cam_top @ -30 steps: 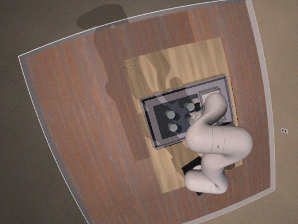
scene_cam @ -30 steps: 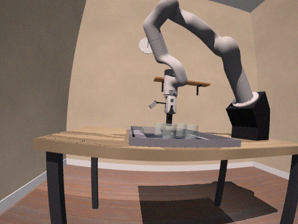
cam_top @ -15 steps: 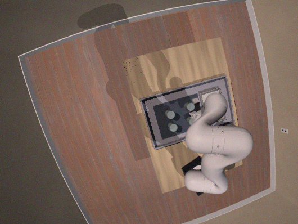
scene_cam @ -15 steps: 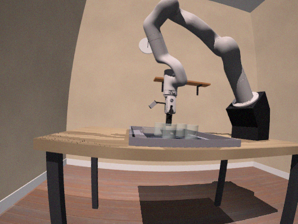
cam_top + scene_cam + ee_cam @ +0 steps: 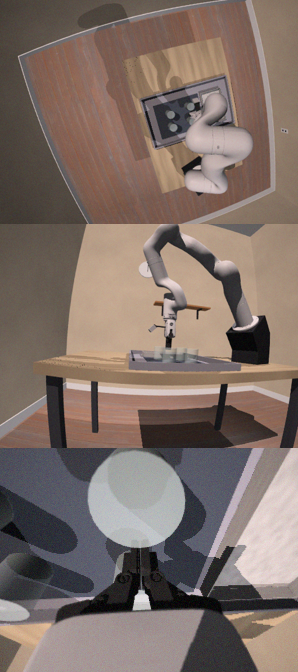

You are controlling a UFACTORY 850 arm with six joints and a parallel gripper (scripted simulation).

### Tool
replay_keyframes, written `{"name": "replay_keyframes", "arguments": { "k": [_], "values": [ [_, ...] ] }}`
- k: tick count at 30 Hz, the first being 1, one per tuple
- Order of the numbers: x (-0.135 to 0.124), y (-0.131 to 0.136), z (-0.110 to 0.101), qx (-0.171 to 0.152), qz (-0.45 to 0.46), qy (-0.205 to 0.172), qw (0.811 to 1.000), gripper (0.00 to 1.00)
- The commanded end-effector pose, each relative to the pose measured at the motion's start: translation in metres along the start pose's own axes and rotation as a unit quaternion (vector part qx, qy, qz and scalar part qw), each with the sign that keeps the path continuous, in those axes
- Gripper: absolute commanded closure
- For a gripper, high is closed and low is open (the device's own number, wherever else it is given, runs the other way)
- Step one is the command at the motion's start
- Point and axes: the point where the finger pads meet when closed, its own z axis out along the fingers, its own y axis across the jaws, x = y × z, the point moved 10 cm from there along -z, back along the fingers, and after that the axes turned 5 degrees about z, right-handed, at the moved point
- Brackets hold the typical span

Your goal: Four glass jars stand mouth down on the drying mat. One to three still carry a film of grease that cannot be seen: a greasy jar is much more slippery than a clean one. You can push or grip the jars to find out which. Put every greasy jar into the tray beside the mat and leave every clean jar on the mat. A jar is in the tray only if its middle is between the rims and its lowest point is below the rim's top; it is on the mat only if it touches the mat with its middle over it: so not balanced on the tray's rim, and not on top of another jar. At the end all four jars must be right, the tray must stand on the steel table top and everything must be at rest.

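Where the top view looks down on the steel table top (image 5: 183,91) (image 5: 184,366), four glass jars (image 5: 170,114) (image 5: 191,354) (image 5: 136,498) stand upright on the dark drying mat (image 5: 157,112) (image 5: 210,478), mouths down. Relative to the mat's middle, they lie near one, four, eight and ten o'clock, the four-o'clock jar partly hidden by the arm (image 5: 219,139) (image 5: 197,249). The tray (image 5: 210,90) (image 5: 224,539) lies beside the mat, towards two to three o'clock, and is partly covered by the arm; no jar is visible in its exposed part. The gripper (image 5: 195,114) (image 5: 168,347) (image 5: 140,550) points downward among the jars, its jaws together with nothing between them. In the wrist view, its fingertips overlap the six-o'clock edge of the nearest jar; whether they touch it cannot be told.
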Motion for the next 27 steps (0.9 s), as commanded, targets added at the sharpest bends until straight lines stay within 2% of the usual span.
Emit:
{"name": "replay_keyframes", "arguments": {
  "k": [1,27],
  "values": [
    [0.0008,0.0000,-0.0006,0.000,0.000,0.000,1.000,1.00],
    [0.0037,-0.0002,-0.0030,0.000,0.000,0.000,1.000,1.00]
  ]
}}
